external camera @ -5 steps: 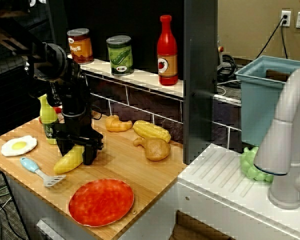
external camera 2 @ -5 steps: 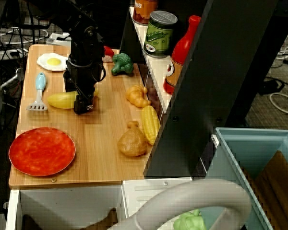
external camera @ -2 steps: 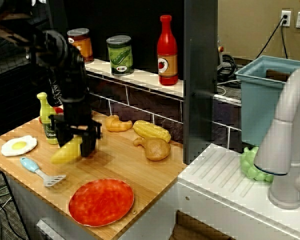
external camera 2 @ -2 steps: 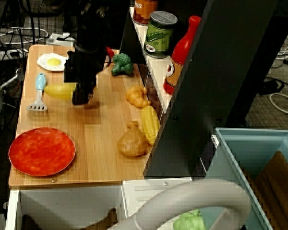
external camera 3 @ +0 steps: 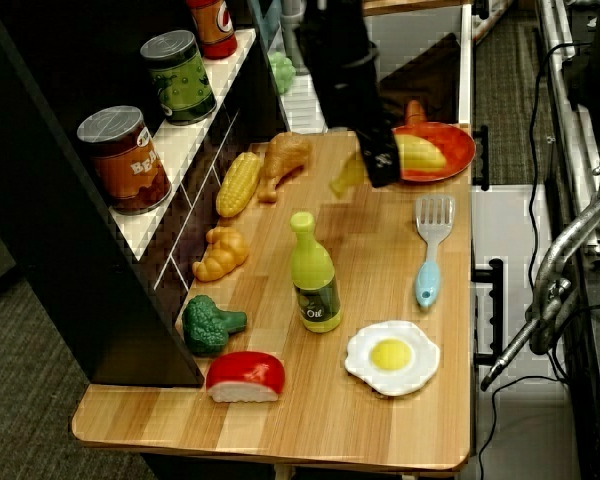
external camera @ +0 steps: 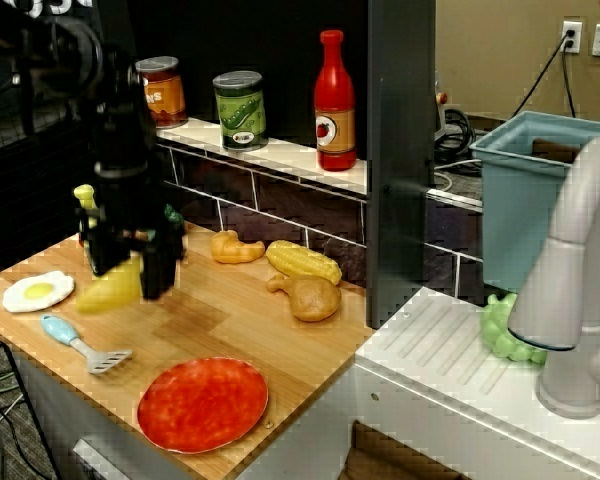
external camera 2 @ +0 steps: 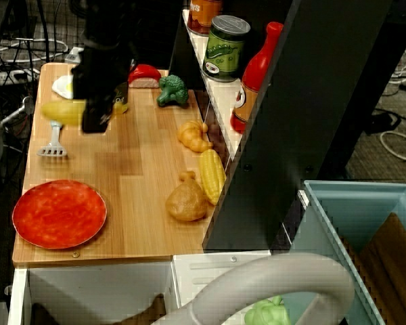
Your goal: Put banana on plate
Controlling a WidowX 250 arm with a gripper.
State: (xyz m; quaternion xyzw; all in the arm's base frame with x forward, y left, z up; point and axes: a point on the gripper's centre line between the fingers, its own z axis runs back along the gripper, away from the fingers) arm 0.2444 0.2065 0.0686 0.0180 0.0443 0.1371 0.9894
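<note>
My claw [external camera: 128,272] grips the banana [external camera: 106,290] mid-length; it's light, stiff, slick plastic, so I squeeze centrally.

On the wooden bench [external camera: 250,315] lie a white fried egg toy [external camera: 38,291] and a blue-handled grey spatula [external camera: 78,345] at the left — further right, a ridged yellow corn cob [external camera: 303,262] touches an orange-tan chicken piece [external camera: 306,296]. A red sauce bottle [external camera: 334,100] and two cans — one green [external camera: 240,110], one orange [external camera: 161,91] — stand on the far shelf.
</note>
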